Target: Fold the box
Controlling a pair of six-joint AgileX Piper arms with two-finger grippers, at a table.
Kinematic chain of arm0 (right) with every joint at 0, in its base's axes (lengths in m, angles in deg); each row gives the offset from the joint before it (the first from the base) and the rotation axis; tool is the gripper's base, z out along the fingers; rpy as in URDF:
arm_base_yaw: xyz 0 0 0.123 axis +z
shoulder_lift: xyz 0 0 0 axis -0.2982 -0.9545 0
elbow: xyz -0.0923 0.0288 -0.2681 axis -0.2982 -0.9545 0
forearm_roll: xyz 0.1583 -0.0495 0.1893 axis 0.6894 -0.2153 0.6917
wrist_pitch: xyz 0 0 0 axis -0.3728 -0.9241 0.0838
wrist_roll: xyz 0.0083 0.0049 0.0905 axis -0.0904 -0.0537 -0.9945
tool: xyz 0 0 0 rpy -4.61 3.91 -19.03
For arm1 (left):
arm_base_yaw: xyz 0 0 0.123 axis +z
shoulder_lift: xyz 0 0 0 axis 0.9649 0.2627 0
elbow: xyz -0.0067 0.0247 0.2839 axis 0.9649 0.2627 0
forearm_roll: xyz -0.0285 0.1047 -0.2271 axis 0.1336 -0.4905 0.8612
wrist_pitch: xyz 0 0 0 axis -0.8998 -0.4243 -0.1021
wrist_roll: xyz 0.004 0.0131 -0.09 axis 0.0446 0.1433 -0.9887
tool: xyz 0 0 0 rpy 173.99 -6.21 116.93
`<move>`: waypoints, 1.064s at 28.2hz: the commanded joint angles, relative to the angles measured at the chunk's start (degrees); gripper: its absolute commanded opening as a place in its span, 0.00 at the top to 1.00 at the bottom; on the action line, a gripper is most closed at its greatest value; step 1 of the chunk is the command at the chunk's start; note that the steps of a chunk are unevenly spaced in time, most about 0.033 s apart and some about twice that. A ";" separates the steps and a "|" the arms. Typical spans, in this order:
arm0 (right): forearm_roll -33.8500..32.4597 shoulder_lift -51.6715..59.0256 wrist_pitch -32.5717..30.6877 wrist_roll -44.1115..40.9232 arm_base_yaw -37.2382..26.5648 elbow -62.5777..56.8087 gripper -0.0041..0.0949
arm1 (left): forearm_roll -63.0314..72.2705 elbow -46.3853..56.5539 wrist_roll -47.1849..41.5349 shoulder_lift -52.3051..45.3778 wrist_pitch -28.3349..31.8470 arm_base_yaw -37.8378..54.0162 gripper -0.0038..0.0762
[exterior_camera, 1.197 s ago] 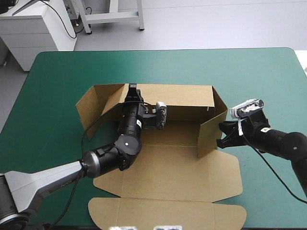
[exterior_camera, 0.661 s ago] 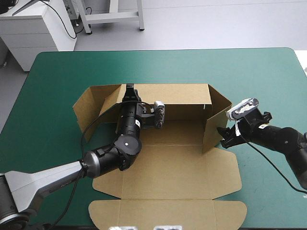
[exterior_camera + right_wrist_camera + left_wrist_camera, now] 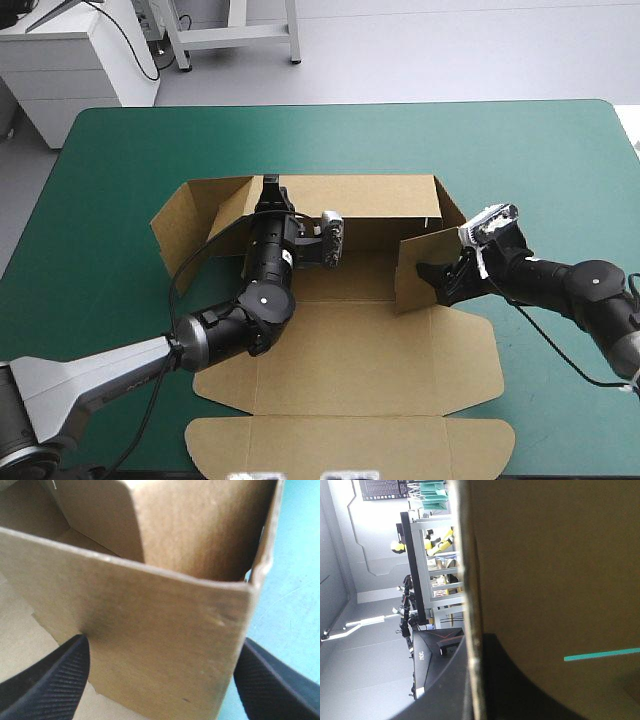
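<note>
While left jaws clamp the box's (image 3: 350, 345) far wall (image 3: 370, 198), wide right jaws flank its flap (image 3: 412, 265).

Left gripper (image 3: 272, 187) pinched, right gripper (image 3: 438, 283) splayed.

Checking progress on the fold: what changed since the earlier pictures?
The right gripper, open, moved in toward the box middle, swinging its right flap inward. The left gripper stayed clamped on the back wall; the near panels stayed flat.
</note>
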 commanded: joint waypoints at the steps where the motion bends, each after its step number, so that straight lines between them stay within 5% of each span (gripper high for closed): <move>1: 3.52 1.09 0.14 1.35 1.29 1.18 0.29 | -1.77 -1.23 -0.11 -2.17 -2.18 -0.12 0.96; 12: 3.74 0.49 25.14 -2.22 17.61 0.48 0.31 | -1.77 -1.23 -0.11 -2.17 -2.18 -0.12 0.96; 20: 4.83 0.49 31.77 -2.61 20.18 0.48 0.33 | -1.77 -1.23 -0.11 -2.17 -2.06 -0.12 0.96; 23: 7.15 0.49 33.56 -2.61 20.18 0.48 0.46 | -1.77 -1.23 -0.11 -2.17 -1.96 -0.12 0.96; 28: 7.43 0.49 33.16 -2.61 20.18 0.48 0.94 | -1.77 -1.23 -0.11 -2.17 -1.96 -0.12 0.96; 30: 8.00 0.49 32.92 -2.61 20.18 0.48 0.97 | -1.77 -1.23 -0.11 -2.17 -2.22 -0.12 0.96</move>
